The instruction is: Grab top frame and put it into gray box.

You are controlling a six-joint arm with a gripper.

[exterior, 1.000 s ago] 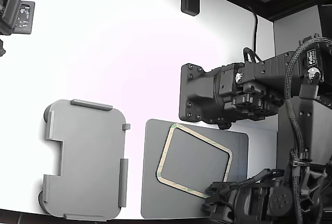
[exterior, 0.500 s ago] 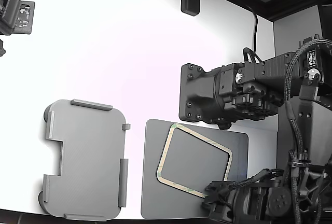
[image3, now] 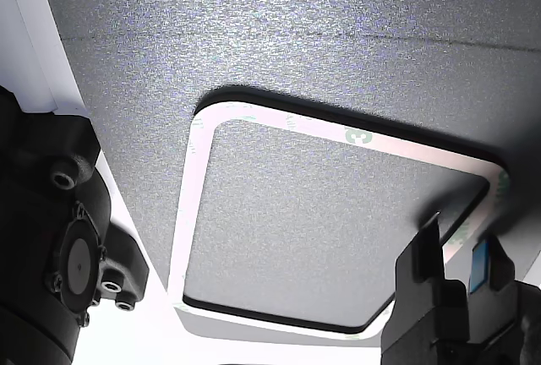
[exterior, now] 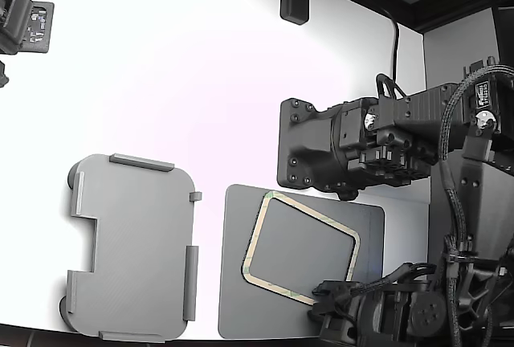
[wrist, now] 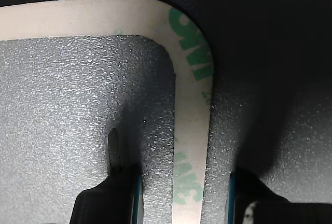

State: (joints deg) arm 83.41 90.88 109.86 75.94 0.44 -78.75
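I'm at the grasp step, not yet holding anything. In the wrist view my gripper [wrist: 181, 193] straddles one side of the frame [wrist: 193, 130], one finger [wrist: 111, 198] on the inner side over the hollow centre and the other on the outer side, with a clear gap between each finger and the strip. So the jaws stand apart, unclosed. The frame lies flat on the dark mat [exterior: 301, 263], and I'm at its corner nearest the exterior view's lower right, just past the rounded bend.

Next, I judge, I need to close squarely on that thin strip. It looks flimsy and sits flush on the mat, so the fingertips probably have to reach the mat surface to catch the edge; whether they touch it already I cannot tell. A skewed pinch could bend the frame or slide it.

The box [exterior: 132, 246] sits beside the mat, toward the exterior view's left, apart from it, and nothing lies in it. Carrying the frame there means a lift and a sideways travel.

Both rest on a white table [exterior: 201, 98], brightly lit. A second arm's black block [exterior: 321, 146] hangs just beyond the mat's far edge. Dark fixtures line the table's far side.
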